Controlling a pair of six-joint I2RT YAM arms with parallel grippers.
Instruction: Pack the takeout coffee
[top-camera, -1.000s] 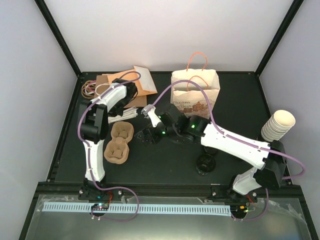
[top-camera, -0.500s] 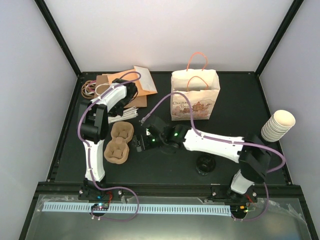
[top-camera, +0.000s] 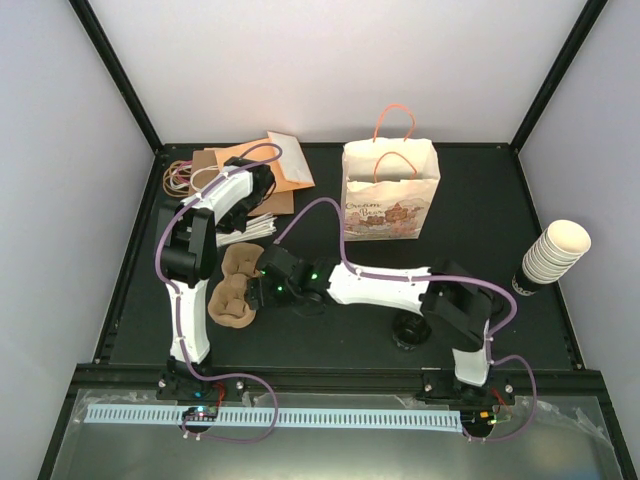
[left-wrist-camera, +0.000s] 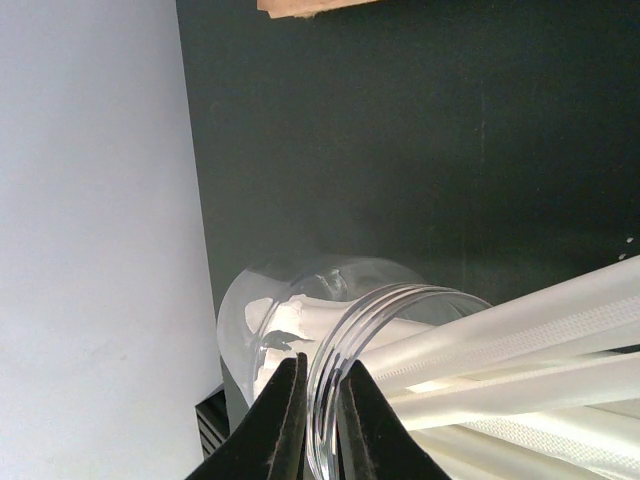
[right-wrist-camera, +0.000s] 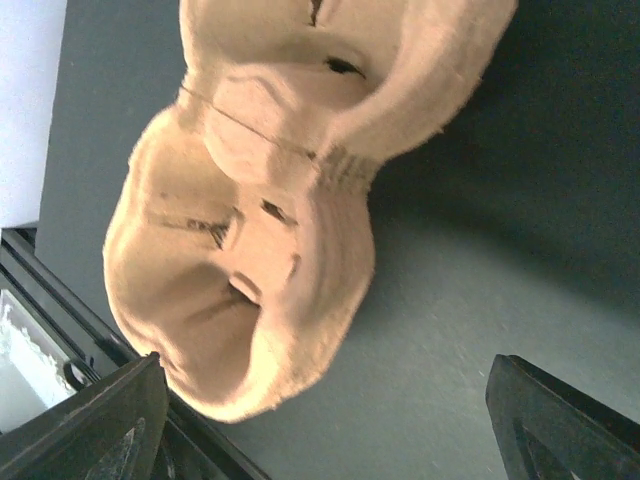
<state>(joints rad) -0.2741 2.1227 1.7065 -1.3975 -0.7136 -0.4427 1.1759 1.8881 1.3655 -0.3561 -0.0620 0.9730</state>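
Black tabletop (top-camera: 480, 200), white walls on 3 sides; top view unless noted.

- Left arm: base at lower left, upper link running straight up the frame, forearm angled up-right into upper left of frame. left gripper (left-wrist-camera: 322, 362) nearly closed, fingers pinching the rim of clear jar (left-wrist-camera: 262, 310). Jar holds paper-wrapped straws (left-wrist-camera: 520, 330), which run off to the right in wrist view.
- Right arm: base at lower right, elbow folded low, forearm stretched leftward across frame centre. right gripper (top-camera: 256, 290) spread wide, gripping nothing, at right edge of pulp carrier (top-camera: 230, 302). Contact w/ carrier: cannot tell.
- takeout coffee (top-camera: 408, 330): lower centre-right, just beside right arm's elbow. Shows as a dark round top only, well apart from both grippers.
- paper bag (top-camera: 390, 195): upright, upper centre, pink handles.
- cup stack (top-camera: 555, 250): right edge.
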